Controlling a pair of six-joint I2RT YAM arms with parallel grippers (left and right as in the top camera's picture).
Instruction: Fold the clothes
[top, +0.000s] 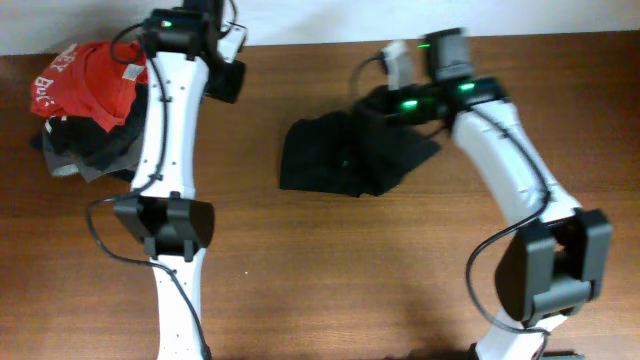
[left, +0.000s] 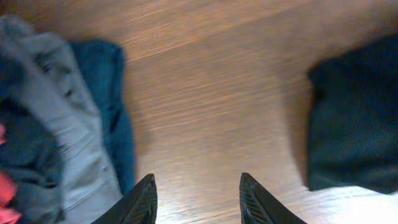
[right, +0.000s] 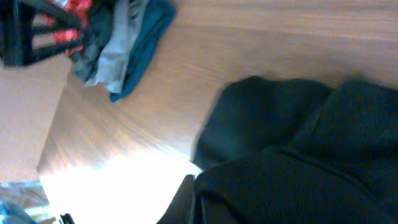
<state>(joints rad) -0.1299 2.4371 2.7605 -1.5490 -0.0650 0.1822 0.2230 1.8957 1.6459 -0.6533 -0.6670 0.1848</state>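
We are mid-fold on the dark garment (top: 335, 160), lying central on the worktop (top: 320, 270). The right pincer (top: 380, 100) is shut on the cloth at its far right edge, holding it up. The left pincer (left: 196, 186) hangs open, empty. Next, we judge: carry that edge leftward, flat.

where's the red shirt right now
In the overhead view the red shirt tops the clothes pile at the table's far left corner, right beside the left arm; the dark garment lies apart at mid-table.
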